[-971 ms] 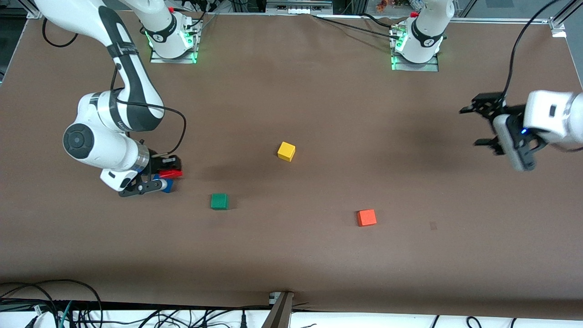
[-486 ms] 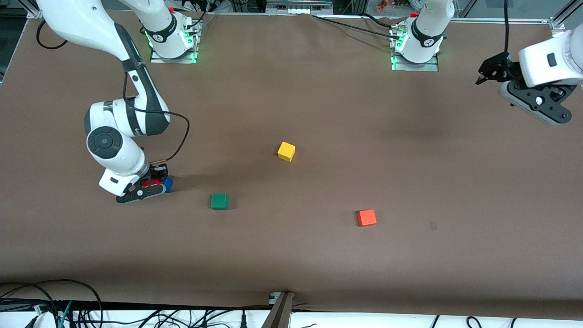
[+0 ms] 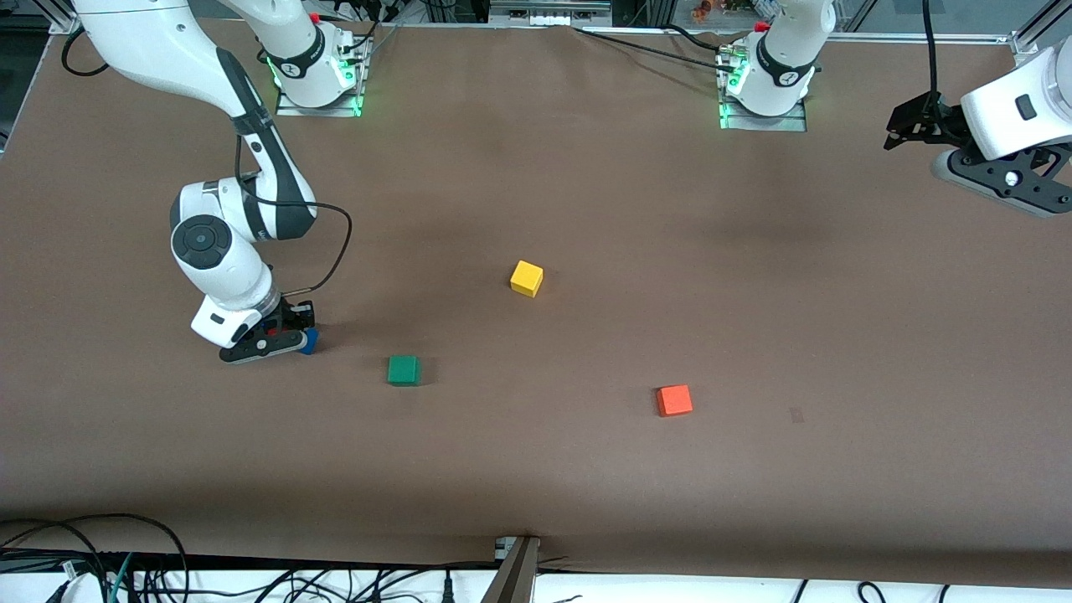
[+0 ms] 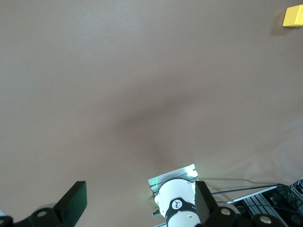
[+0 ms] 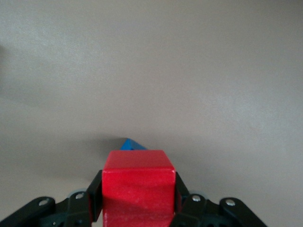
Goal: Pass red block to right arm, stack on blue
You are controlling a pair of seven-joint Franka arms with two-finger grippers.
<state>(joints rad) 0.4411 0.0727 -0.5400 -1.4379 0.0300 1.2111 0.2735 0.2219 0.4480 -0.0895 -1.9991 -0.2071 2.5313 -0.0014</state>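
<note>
My right gripper [image 3: 280,332] is shut on the red block [image 5: 138,184], its fingers [image 5: 94,194] pressed on two opposite sides. It is low over the blue cube [image 3: 311,339], at the right arm's end of the table. In the right wrist view only a corner of the blue cube [image 5: 132,144] shows past the red block. I cannot tell whether the two touch. In the front view the gripper hides most of the red block. My left gripper [image 3: 909,126] is open and empty, raised over the left arm's end of the table; it also shows in the left wrist view [image 4: 139,208].
A green cube [image 3: 403,369] lies near the blue cube, toward the table's middle. A yellow cube [image 3: 527,277] sits mid-table and shows in the left wrist view [image 4: 293,16]. An orange cube [image 3: 674,399] lies nearer the front camera, toward the left arm's end.
My right gripper has turned and come down with the red block over the blue cube. My left gripper has drawn back and risen toward its own end of the table.
</note>
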